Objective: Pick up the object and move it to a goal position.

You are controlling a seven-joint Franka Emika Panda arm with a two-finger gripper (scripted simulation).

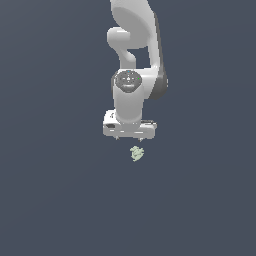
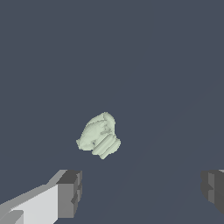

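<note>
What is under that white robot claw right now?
A small pale green lumpy object lies below the open claw, untouched, on a plain dark grey floor. The fingers stand wide apart. Whatever is beneath the object itself is covered.

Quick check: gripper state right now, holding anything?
Gripper: open, fingers wide apart, holding nothing. The small green object lies free on the surface, not between the fingers.

I see the white arm (image 1: 134, 75) hanging vertically, wrist directed straight down. The gripper (image 1: 131, 137) is spread wide, with nothing between the jaws. In the wrist view, both dark fingertips (image 2: 70, 192) stand far apart, one at each side, each clear of any contact.
</note>
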